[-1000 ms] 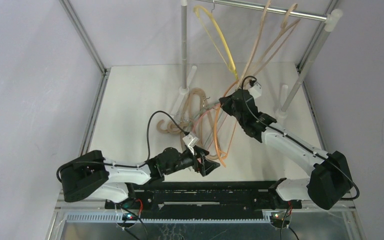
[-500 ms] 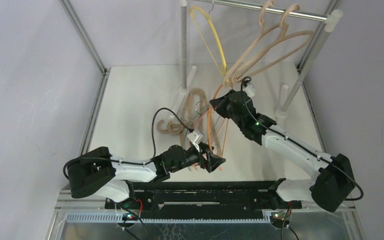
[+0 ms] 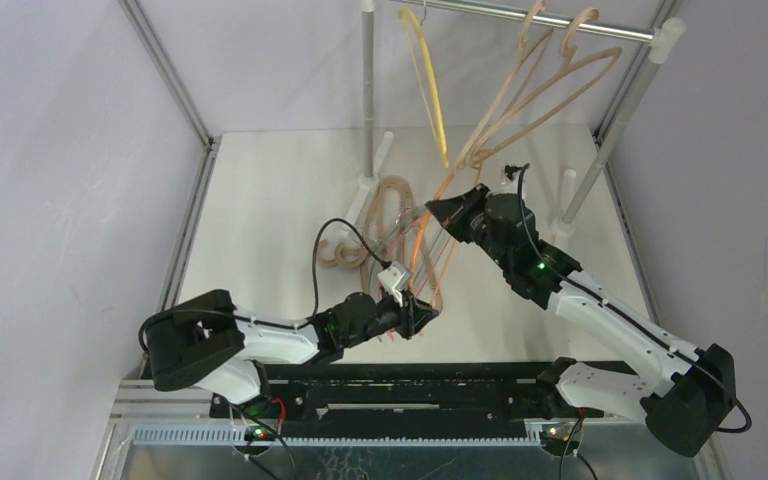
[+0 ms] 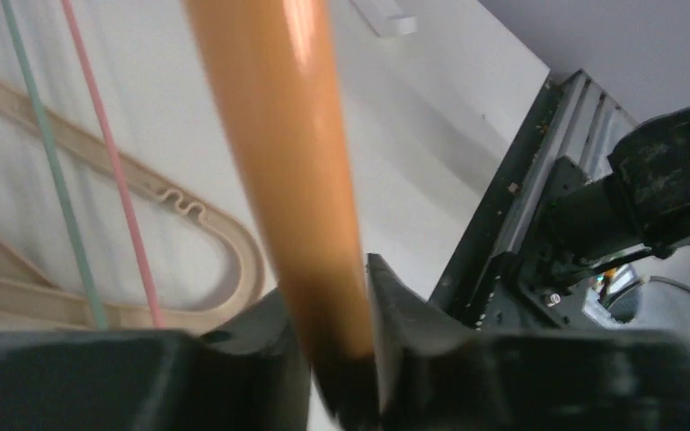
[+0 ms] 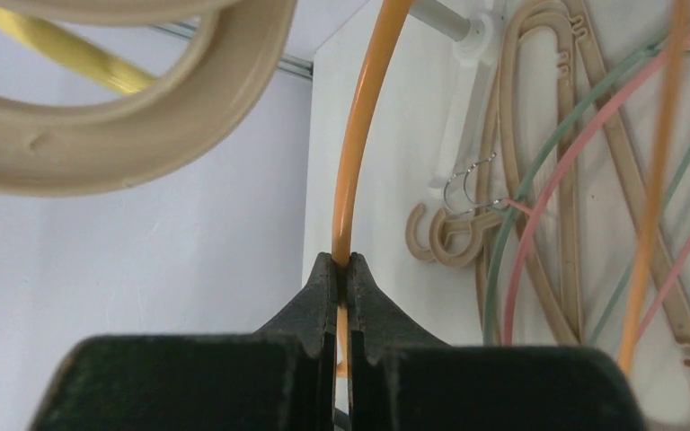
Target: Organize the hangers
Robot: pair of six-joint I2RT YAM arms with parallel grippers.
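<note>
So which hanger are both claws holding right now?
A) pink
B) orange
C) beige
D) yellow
B: the wrist views show the orange hanger pinched in the left gripper and in the right gripper.

A rail (image 3: 530, 15) runs across the back, above the desk (image 3: 270, 200). On it hang a thin hanger (image 3: 431, 85) to the left and two thick hangers (image 3: 478, 152) to the right. A pile of hangers (image 3: 385, 215) lies mid-desk. Just right of the pile, a raised hanger (image 3: 422, 255) slants between both hands. The right hand (image 3: 434, 208) clamps its far end under the thick hangers, and the left hand (image 3: 422, 318) clamps its near end, before the pile.
</note>
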